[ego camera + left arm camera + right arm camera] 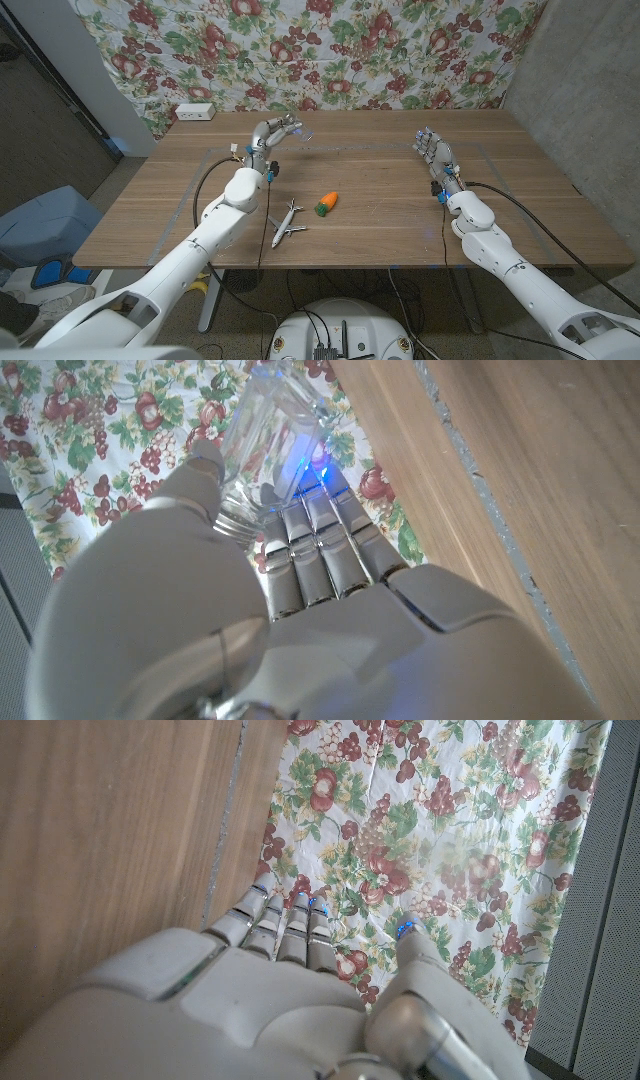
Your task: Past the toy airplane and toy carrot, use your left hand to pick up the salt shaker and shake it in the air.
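Beyond the plane (287, 224) and carrot (327, 202), the left hand (272, 134) grips the shaker (268, 445) above the tabletop (370, 230). Farther right, the right hand (432, 150) holds nothing, fingers apart.

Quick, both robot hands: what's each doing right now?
Left robot hand: holding the salt shaker.
Right robot hand: open, holding nothing.
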Controlling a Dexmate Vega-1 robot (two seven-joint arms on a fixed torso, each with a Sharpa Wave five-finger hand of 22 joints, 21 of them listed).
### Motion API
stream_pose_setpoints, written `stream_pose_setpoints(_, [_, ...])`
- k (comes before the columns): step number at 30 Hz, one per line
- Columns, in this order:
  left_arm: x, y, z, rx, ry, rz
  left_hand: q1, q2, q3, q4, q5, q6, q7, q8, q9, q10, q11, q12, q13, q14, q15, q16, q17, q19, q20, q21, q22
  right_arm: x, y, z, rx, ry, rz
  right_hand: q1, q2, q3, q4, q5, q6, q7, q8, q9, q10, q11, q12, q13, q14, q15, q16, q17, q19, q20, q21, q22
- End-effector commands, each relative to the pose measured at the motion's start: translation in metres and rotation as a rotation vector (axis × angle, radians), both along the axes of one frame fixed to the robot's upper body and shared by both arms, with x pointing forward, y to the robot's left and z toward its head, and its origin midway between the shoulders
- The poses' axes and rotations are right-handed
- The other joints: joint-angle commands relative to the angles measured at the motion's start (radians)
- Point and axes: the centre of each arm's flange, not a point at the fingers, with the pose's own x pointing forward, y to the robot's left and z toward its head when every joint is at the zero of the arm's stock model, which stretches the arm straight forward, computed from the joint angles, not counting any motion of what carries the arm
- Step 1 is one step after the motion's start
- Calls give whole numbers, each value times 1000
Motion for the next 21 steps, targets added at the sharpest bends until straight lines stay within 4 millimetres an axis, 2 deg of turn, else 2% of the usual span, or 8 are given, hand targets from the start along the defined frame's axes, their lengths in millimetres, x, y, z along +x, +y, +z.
stream_pose_setpoints(1, [6, -2, 9, 143, 109, -22, 150, 159, 3, 6, 6, 201, -81, 5, 3, 199, -190, 6, 2, -4, -134, -2, 1, -5, -84, 9, 2, 1, 2, 1, -2, 1, 1, -4, 6, -5, 0, 2, 8, 2, 4, 1, 6, -3, -2, -1, 8, 1, 1, -1, 7, -2, -3, 3])
stream_pose_setpoints(9, [8, -2, 11, 181, 140, -21, 151, 161, 3, 7, 6, 202, -78, 5, 3, 198, -190, 5, 2, -5, -134, -2, 1, -7, -84, 11, 2, 2, 3, 1, -4, 2, 2, -4, 6, -5, 0, 2, 8, 2, 3, 1, 7, 0, -2, -1, 7, 1, 1, -1, 9, -2, -7, 3])
stream_pose_setpoints(21, [7, -1, 11, 145, 111, -19, 152, 161, 2, 7, 6, 201, -78, 4, 3, 198, -190, 5, 2, -7, -134, -2, 0, -8, -84, 13, 2, 2, 3, 2, -3, 2, 2, -4, 7, -5, 1, 2, 8, 2, 3, 1, 8, 1, -2, -1, 6, 0, 0, -1, 11, -3, -13, 4])
